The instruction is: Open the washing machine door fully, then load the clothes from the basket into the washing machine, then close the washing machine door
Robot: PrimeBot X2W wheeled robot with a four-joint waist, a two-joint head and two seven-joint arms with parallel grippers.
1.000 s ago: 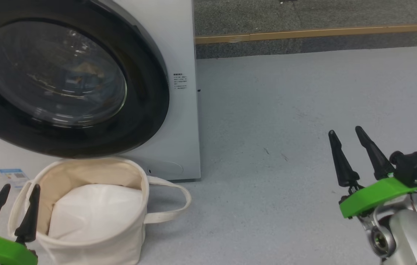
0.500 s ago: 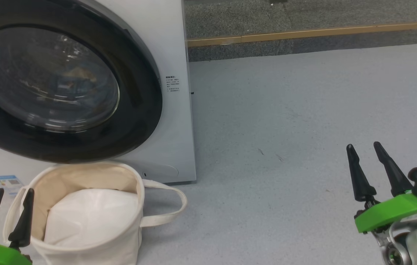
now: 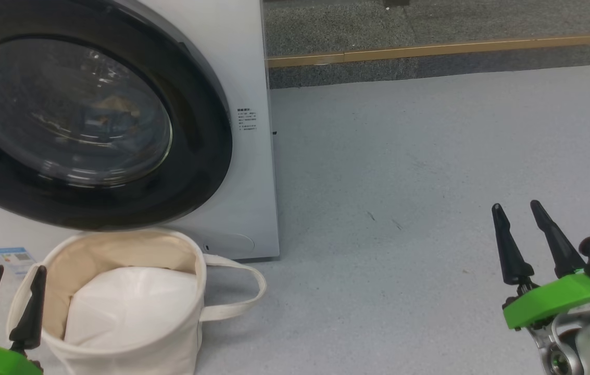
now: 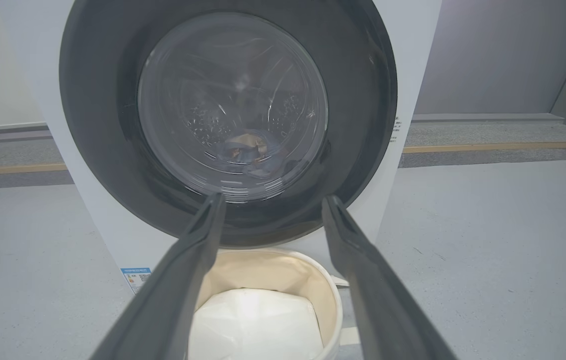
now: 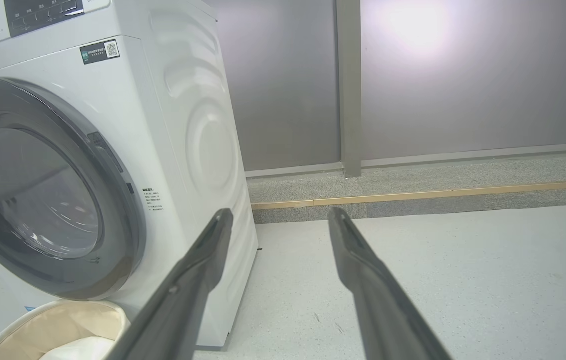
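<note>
Glossy black rim, bulging clear glass: the washing machine door (image 3: 68, 112) lies flush on the white washing machine (image 3: 245, 52), with the clothes (image 4: 245, 150) dim behind the glass. The cream basket (image 3: 133, 359) stands just below it. The left gripper (image 3: 19, 271) hovers beside the basket and the right gripper (image 3: 516, 205) well apart over the floor (image 3: 404, 172), both with fingers parted and empty.
</note>
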